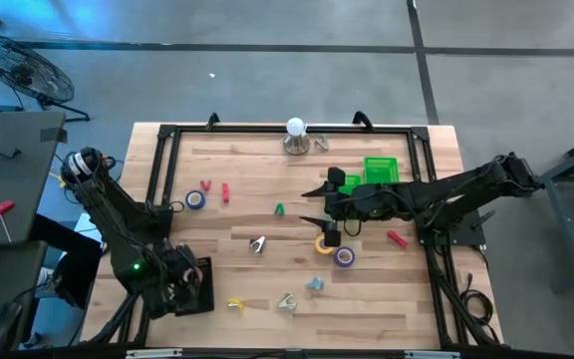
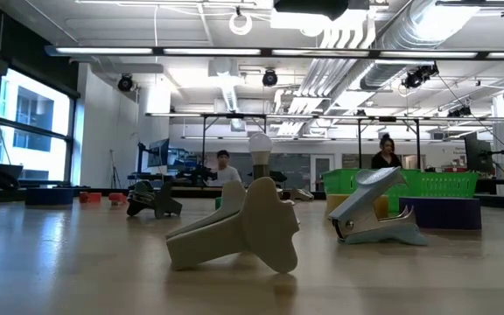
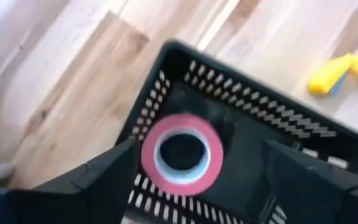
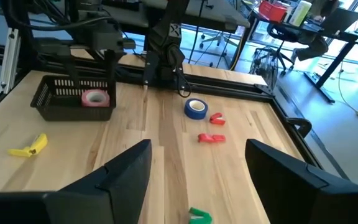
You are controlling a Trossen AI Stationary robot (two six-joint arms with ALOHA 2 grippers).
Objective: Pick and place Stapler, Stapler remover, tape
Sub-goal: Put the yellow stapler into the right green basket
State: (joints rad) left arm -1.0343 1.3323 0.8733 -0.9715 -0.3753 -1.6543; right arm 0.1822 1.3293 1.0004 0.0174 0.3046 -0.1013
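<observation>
A pink tape roll (image 3: 182, 155) lies flat on the floor of a black basket (image 3: 241, 93) at the table's near left. My left gripper (image 1: 179, 279) hangs open above it, pointing steeply down, a finger on either side of the roll and clear of it. My right gripper (image 4: 197, 149) hovers open over the middle of the table, nothing between its fingers. Loose on the wood lie a blue tape roll (image 4: 195, 107), yellow (image 1: 323, 242) and purple (image 1: 344, 256) rolls, a small red stapler (image 4: 211, 138), and staple removers (image 2: 243, 232) (image 2: 374, 210).
A green bin (image 1: 380, 172) stands at the far right, beside my right arm. A lamp bulb on a base (image 1: 296, 135) sits at the far edge. A yellow piece (image 3: 340, 71) lies just right of the black basket. A black frame rail (image 1: 157, 170) rims the table.
</observation>
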